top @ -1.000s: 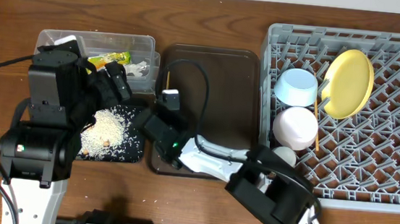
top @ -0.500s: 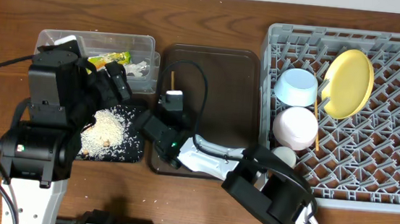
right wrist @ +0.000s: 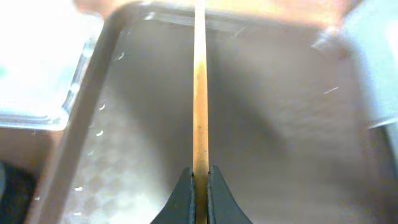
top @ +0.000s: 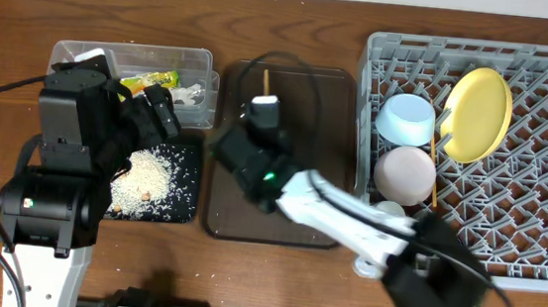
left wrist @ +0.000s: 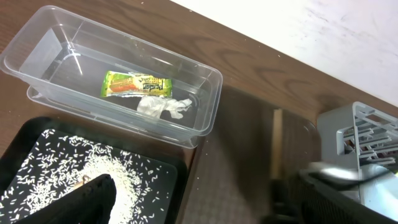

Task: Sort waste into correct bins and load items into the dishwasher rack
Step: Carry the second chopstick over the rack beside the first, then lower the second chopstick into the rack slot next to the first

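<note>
Overhead
- Right gripper: I am pinching the near end of a chopstick over the brown tray.
- Left gripper: I am hanging it over the black tray, holding nothing.
- Rack: it is carrying the plate on edge, the blue bowl, the white bowl and the second chopstick.
- Waste: the wrapper and napkin are lying in the tub; the rice is lying on the black tray.

Left wrist
- Left gripper: its jaws are standing wide apart and empty.
- Tub: it is holding the wrapper and napkin.
- Black tray: the rice is sitting scattered on it.
- Chopstick: it is showing over the brown tray, beside the rack.

Right wrist
- Right gripper: I am clamping both fingers tight on the chopstick, which is running straight ahead.
- Below: the brown tray is lying under it; whether the far end is touching the tray, I cannot tell.

Progress
- Done, as I judge: the waste is looking sorted and the dishes racked.
- Left: I am expecting to carry this chopstick across and set it in the rack.
</note>
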